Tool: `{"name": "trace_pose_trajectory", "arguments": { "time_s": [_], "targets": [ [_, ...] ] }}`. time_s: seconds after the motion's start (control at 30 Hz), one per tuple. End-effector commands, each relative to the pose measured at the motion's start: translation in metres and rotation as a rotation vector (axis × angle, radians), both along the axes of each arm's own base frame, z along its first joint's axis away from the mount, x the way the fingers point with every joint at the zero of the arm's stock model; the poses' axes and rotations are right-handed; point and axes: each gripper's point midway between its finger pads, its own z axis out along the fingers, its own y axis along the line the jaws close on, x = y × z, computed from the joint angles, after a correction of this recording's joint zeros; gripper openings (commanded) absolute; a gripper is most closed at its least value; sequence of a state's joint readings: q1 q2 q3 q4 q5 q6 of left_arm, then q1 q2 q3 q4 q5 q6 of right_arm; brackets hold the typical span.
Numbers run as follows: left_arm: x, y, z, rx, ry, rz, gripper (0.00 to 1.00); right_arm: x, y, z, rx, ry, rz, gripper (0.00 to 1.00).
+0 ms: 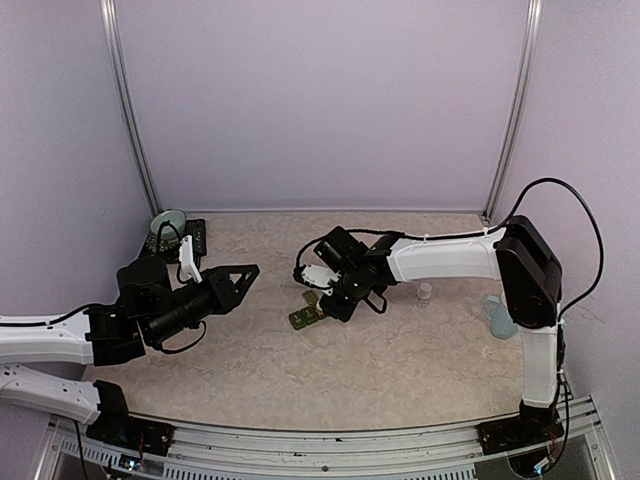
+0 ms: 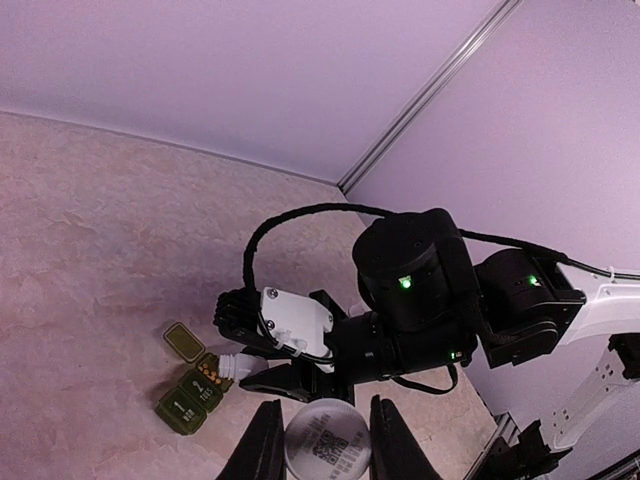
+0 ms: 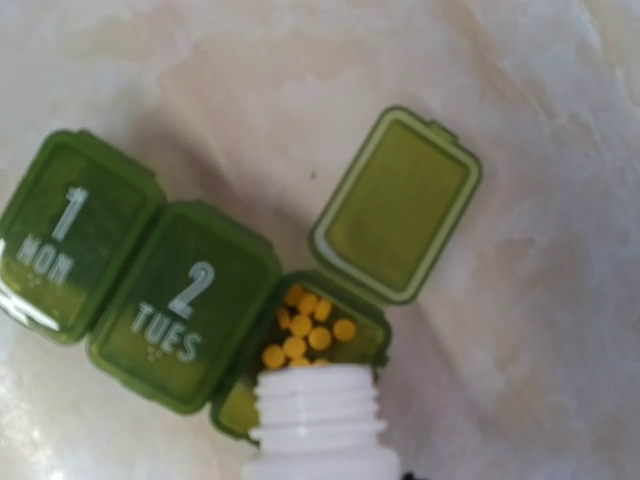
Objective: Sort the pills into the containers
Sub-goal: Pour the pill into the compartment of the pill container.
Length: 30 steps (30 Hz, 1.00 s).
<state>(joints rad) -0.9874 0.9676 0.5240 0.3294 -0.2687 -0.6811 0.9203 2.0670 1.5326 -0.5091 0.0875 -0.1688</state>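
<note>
The dark green containers strip (image 3: 180, 300) lies on the table, also seen in the top view (image 1: 304, 316) and the left wrist view (image 2: 192, 395). MON and TUES lids are shut. The third compartment's lid (image 3: 398, 205) is open, and several yellow pills (image 3: 305, 325) lie inside. My right gripper (image 1: 325, 287) is shut on a white bottle (image 3: 320, 425), tilted with its open mouth over that compartment. My left gripper (image 2: 325, 412) is shut on a round white cap (image 2: 328, 445) with a QR code, held above the table left of the strip (image 1: 245, 272).
A pale green bowl (image 1: 167, 222) and a black object (image 1: 196, 236) stand at the back left. A pale blue mug (image 1: 497, 316) stands at the right by the right arm's base. A small white item (image 1: 425, 292) sits right of the strip.
</note>
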Motion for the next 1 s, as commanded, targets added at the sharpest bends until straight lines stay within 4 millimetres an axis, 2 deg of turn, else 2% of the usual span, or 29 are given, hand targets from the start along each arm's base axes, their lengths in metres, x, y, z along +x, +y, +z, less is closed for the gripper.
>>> {"name": "trace_pose_trajectory", "arguments": {
  "time_s": [0.0,0.27,0.83,0.97],
  "targets": [
    [0.0,0.003,0.01,-0.028,-0.02,0.001,0.21,-0.001,0.005,0.001,-0.008,-0.01,0.011,0.0],
    [0.0,0.002,0.012,-0.029,-0.022,0.001,0.21,-0.003,0.004,0.003,0.025,-0.025,0.012,0.0],
    [0.001,0.0,0.011,-0.024,-0.016,-0.002,0.21,-0.004,0.006,0.03,0.193,-0.119,0.004,0.0],
    [0.002,0.0,0.012,-0.027,-0.019,-0.002,0.21,-0.008,0.008,0.03,0.213,-0.108,0.021,0.0]
  ]
}}
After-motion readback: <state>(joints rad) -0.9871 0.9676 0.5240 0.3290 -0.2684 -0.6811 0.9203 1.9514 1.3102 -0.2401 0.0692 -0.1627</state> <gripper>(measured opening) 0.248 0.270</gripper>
